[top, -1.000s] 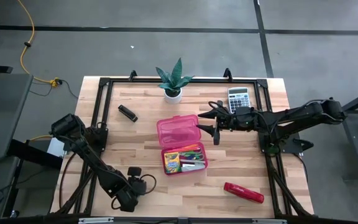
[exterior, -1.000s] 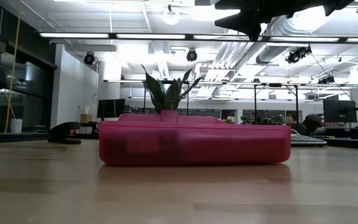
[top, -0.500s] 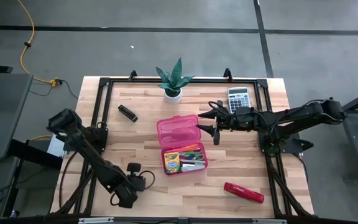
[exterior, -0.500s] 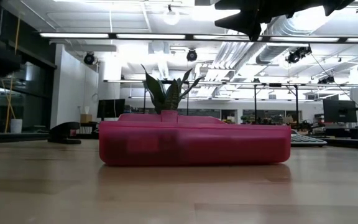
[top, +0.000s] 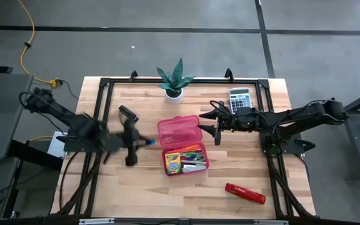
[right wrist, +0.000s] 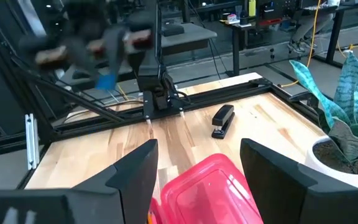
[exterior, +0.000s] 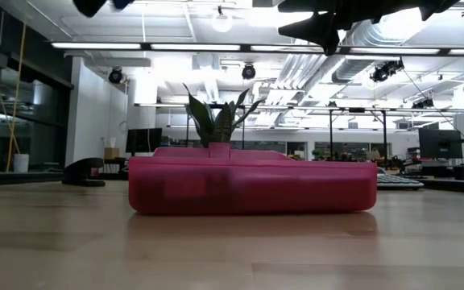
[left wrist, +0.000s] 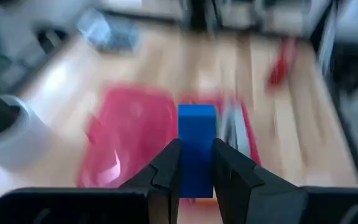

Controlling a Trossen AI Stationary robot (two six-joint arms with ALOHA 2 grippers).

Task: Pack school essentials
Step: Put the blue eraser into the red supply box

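Observation:
The pink pencil case lies open: its lid (top: 180,130) is flat on the wood and its tray (top: 200,167) holds the yellow-green crayon box (top: 172,162) with pencils and other small pieces beside it. My left gripper (top: 144,142) hovers just left of the case, shut on the tiny blue eraser (left wrist: 196,146). It also shows blurred in the right wrist view, the eraser (right wrist: 106,79) in it. My right gripper (top: 210,125) hangs open in the air right of the lid, its fingers wide apart (right wrist: 197,149). My left gripper pinches the blue eraser (left wrist: 196,158) between its two fingers (left wrist: 166,168), one on each flat side. The eraser's free end (top: 149,142) juts out past the fingertips. The fingers lie roughly level, pointing toward the table's right. The eraser is lifted clear of the table.
A grey calculator (top: 240,99) lies at the far right, a red stapler (top: 245,194) near the near edge, a black stapler (top: 128,113) left of the lid, and a potted plant (top: 174,81) at the far edge. Bare wood shows at the near left.
My left arm has swung quickly up from the table's near edge toward the far edge and toward the pink case, carrying the blue eraser with it; it now shows at the top of the low view. My right arm has kept still.

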